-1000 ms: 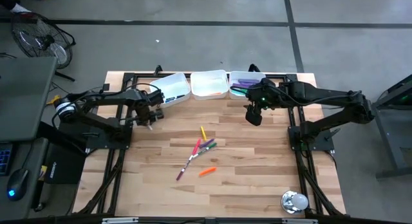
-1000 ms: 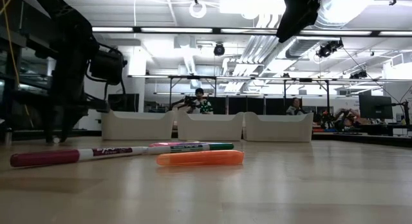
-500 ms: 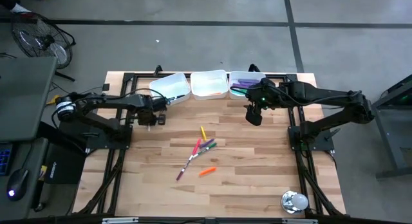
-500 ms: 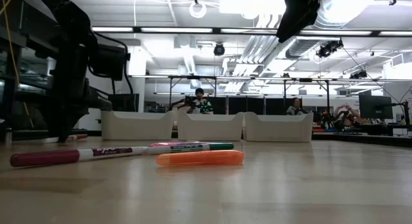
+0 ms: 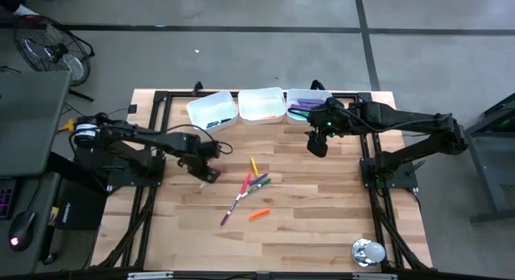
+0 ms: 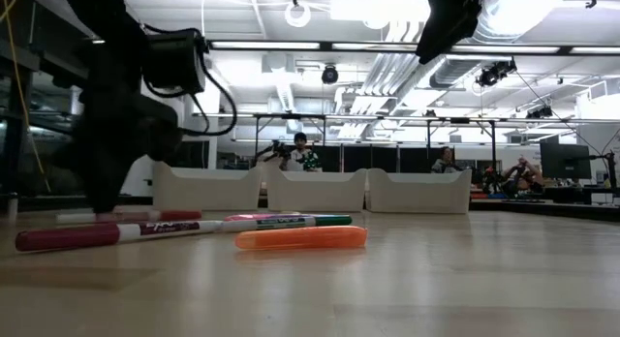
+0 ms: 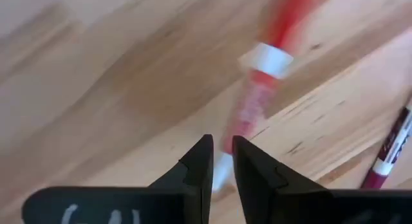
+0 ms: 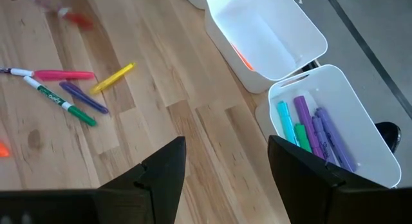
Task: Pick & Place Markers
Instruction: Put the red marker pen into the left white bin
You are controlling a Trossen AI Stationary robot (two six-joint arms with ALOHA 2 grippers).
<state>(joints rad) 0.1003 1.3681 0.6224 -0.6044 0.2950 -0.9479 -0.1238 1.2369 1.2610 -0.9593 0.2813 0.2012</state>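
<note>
The left claw (image 5: 207, 175) hangs low over the tabletop (image 5: 322, 216), just left of the loose markers, and I judge I am holding a red marker (image 7: 264, 89). In the left wrist view its fingers (image 7: 201, 163) stand nearly together with only a thin slit between them, and the red marker is held, running out from between the tips. Its long axis runs away from the claw at a slant, leaning to the right of the slit.

The remaining markers (image 5: 248, 193) lie in a loose cluster near the middle of the tabletop. A pink and white one (image 5: 239, 198) lies slanted, one end toward the front edge. An orange one (image 5: 258, 214) lies just beside it, nearer the front.

The right claw (image 5: 316, 143) waits with its fingers wide apart, holding nothing, above the tabletop near the right tray (image 5: 301, 96), which already holds purple and teal markers.
</note>
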